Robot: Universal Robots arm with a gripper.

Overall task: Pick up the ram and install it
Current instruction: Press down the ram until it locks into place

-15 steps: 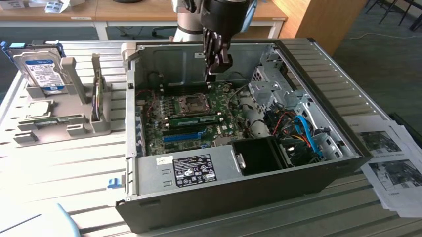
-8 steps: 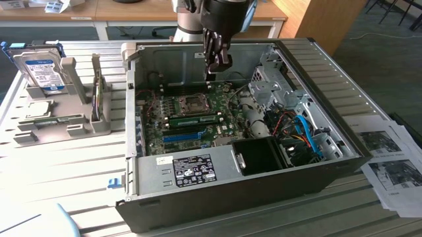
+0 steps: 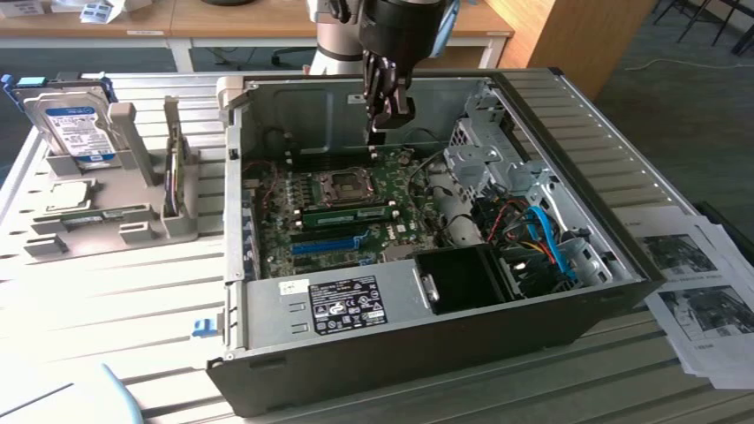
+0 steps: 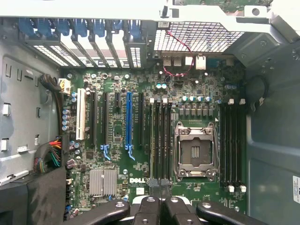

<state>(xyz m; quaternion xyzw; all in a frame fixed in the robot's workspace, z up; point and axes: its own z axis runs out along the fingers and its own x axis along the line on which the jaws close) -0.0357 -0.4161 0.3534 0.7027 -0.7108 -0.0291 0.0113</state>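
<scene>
The ram point(image 3: 350, 215) is a green stick standing on edge in a memory slot on the motherboard, between the CPU socket point(image 3: 345, 184) and the bright blue slot point(image 3: 324, 245). My gripper point(image 3: 380, 135) hangs inside the open computer case point(image 3: 613, 221), above the far edge of the board and clear of the ram. Its fingers are shut with nothing between them. In the wrist view the shut gripper point(image 4: 161, 199) points down at the black memory slots point(image 4: 160, 140) beside the CPU socket point(image 4: 195, 150).
A silver, blue-labelled hard drive point(image 3: 73, 128) stands in a grey holder rack point(image 3: 112, 221) at the exterior view's left. Printed sheets point(image 3: 695, 291) lie at the right. Inside the case are a black fan shroud point(image 3: 465, 278), blue cables point(image 3: 548, 238) and a drive cage point(image 3: 483, 150).
</scene>
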